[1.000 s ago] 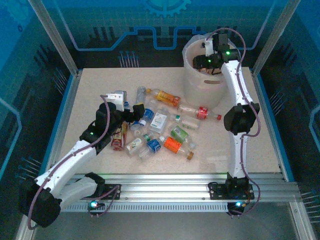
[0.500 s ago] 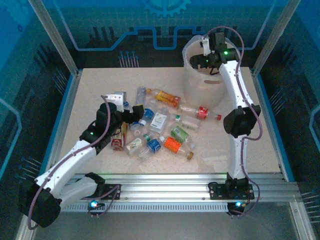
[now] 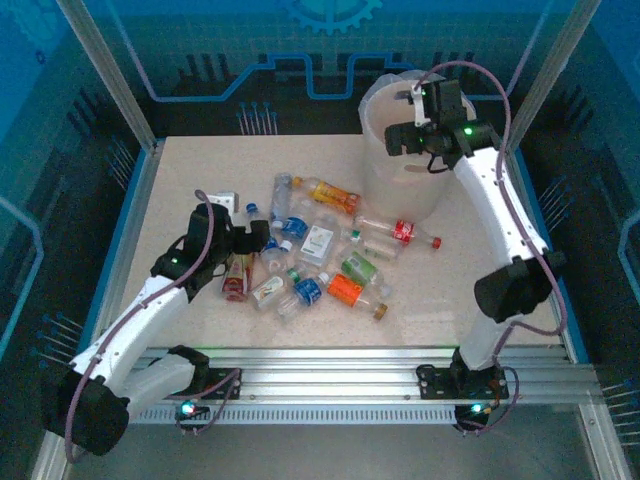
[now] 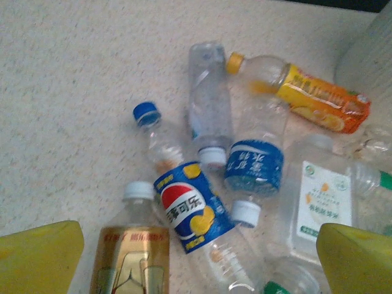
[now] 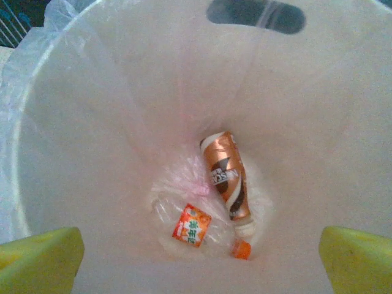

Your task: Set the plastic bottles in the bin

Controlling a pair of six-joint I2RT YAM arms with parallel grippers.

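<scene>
**Two bottles in the bin, both grippers wide and empty**

From overhead I see my right arm bent, its elbow pushed out to the right and its forearm reaching back toward the far end of the table. The right gripper hangs over the mouth of the bin. On that wrist's camera the yellow fingers sit in the two lower corners, spread wide with nothing between them. At the bottom of the bin lie a brown-labelled bottle and a clear bottle with an orange label, close together.

My left arm stretches low and forward from its base. The left gripper is at the left edge of the pile of bottles. Its jaws are also spread wide and grip nothing. A Pepsi bottle and a gold-labelled bottle lie side by side below them.
</scene>
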